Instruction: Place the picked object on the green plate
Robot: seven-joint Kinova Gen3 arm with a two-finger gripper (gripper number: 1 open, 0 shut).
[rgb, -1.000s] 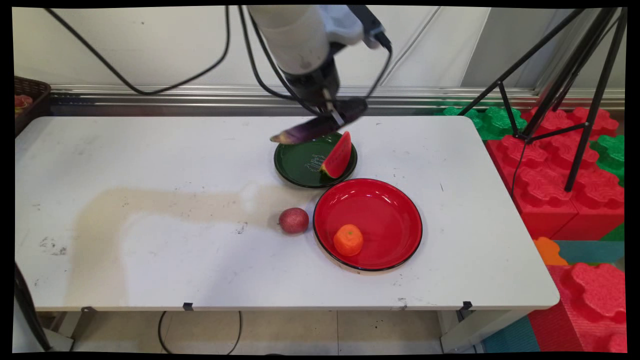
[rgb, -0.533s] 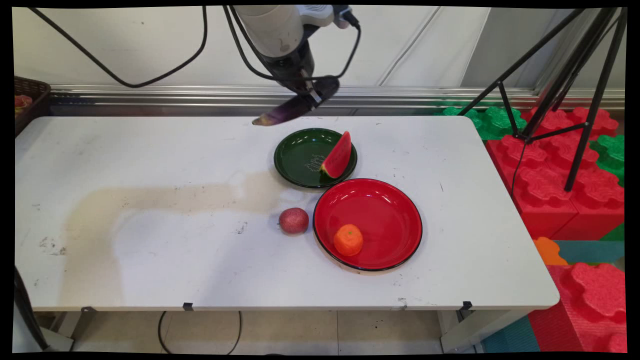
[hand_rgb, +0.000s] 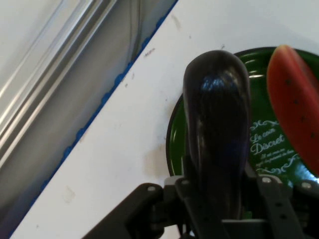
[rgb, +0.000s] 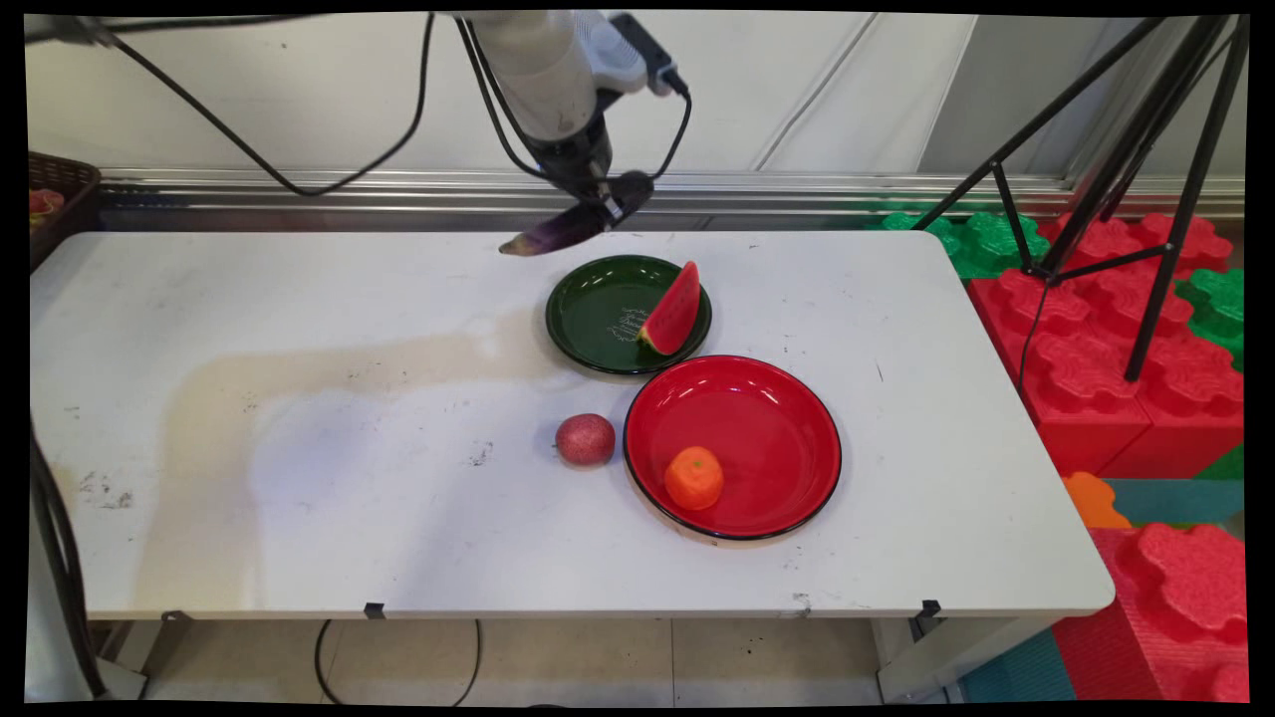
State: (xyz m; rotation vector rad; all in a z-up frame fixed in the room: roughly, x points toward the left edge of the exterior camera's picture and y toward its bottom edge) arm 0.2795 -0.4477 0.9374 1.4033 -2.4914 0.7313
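My gripper [rgb: 601, 207] is shut on a dark purple eggplant [rgb: 563, 227], held in the air over the table's far edge, up and left of the green plate [rgb: 596, 319]. The eggplant [hand_rgb: 218, 124] fills the middle of the hand view, clamped between the jaws, its pale tip pointing left in the main view. A watermelon slice [rgb: 673, 311] leans on the green plate's right side; in the hand view the watermelon slice [hand_rgb: 294, 104] shows at the right over the green plate [hand_rgb: 264, 144].
A red plate [rgb: 767, 418] with an orange [rgb: 693, 477] sits nearer the front. A reddish round fruit [rgb: 585, 439] lies on the table left of it. A dark basket [rgb: 55, 194] stands at the far left. A tripod [rgb: 1126, 149] and foam blocks [rgb: 1126, 339] are off to the right.
The gripper has carried the eggplant left and back from over the green plate and lowered it a little.
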